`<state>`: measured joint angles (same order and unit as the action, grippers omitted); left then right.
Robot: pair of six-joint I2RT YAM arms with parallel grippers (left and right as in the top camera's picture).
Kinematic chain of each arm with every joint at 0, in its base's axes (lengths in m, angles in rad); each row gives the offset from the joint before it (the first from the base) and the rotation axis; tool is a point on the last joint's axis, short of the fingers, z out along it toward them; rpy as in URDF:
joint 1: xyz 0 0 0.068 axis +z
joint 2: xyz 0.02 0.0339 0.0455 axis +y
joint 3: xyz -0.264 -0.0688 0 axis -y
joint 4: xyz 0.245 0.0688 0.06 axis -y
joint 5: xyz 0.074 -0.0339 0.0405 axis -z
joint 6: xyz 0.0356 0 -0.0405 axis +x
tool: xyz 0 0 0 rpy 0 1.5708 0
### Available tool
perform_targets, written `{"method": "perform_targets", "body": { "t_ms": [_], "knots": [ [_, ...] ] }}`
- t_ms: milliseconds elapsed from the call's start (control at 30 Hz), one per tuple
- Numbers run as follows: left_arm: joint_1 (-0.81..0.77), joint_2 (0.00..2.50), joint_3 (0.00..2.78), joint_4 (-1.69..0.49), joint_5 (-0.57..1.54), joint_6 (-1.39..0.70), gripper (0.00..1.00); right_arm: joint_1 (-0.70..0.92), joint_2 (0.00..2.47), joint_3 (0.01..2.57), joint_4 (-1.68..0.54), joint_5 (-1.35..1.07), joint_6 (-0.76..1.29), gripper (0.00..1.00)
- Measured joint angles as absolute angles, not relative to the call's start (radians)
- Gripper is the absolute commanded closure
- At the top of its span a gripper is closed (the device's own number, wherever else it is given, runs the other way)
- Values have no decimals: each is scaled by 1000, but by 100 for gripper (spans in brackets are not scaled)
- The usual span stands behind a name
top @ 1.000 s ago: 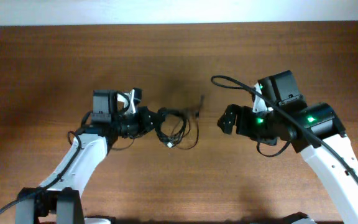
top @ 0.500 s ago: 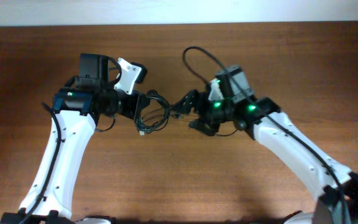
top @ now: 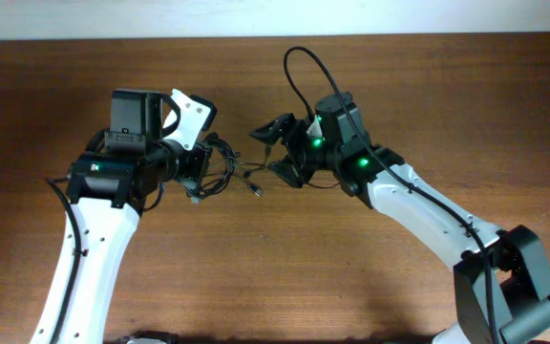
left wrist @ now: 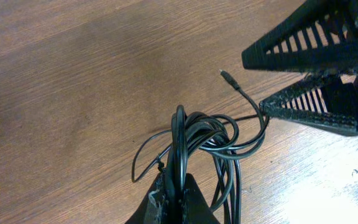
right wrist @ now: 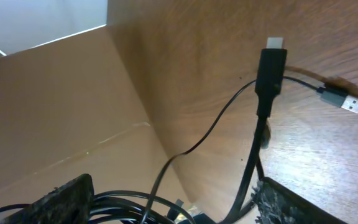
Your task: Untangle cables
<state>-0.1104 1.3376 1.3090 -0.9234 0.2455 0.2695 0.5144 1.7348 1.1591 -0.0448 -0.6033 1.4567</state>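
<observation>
The cables (left wrist: 211, 142) are seen as one bunch of thin black cords over the brown tabletop (top: 256, 277), in the space between the two arms; in the overhead view the bunch is found just beside the left pincer (top: 199, 170) and is stretched toward the right pincer (top: 277, 151). The left pincer is closed on the cables; in the left wrist view several strands are pinched together between its two tips, and from there the cords are spread out in loose loops. Whether the loops rest on the wood cannot be told. One thin cord is led out of the loops to a small round plug (left wrist: 229, 79), which is pointed away from the bunch; this cord is passed close by the tip of the lower of the two ribbed fingers (left wrist: 316, 109) of the right pincer, but a contact cannot be confirmed. The right pincer is open; its jaws are set wide apart, and in the right wrist view some strands are seen across the gap between them, with nothing clamped. Farther out, a black plug (right wrist: 272, 59) with a silver tip is seen upright on its cord; near it, to the right, a USB plug (right wrist: 345, 101) is seen.
</observation>
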Motion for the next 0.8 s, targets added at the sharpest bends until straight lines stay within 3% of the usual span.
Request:
{"method": "perform_targets", "body": {
  "t_ms": [67,133,300,467,500,533,567,633,733,800],
  "knots": [
    [-135,1338,1309,-923,236,270,100,549,1735,1159,-44,-601,1490,30],
    [-171,1338,1309,-924,231,270,100,570,1746,1159,-43,-598,1511,43],
    [-212,1336,1309,-923,130,270,100,571,1788,1159,-37,-614,1540,50],
    [-212,1333,1309,-820,-26,260,100,571,1788,1159,-37,-722,1533,49],
    [-212,1333,1309,-818,-35,257,100,571,1788,1159,-37,-724,1525,38],
    [-212,1333,1309,-818,-43,253,100,571,1788,1159,-38,-714,1488,22],
    [-212,1333,1309,-817,-68,243,100,571,1788,1159,-40,-687,1366,8],
    [-212,1333,1309,-817,-102,104,100,571,1789,1164,-163,-645,1050,3],
    [-212,1333,1313,-913,-90,-327,100,570,1788,1162,-391,-531,813,2],
    [-212,1332,1313,-918,36,-563,100,569,1743,1161,-457,-458,594,1]
  ]
}}
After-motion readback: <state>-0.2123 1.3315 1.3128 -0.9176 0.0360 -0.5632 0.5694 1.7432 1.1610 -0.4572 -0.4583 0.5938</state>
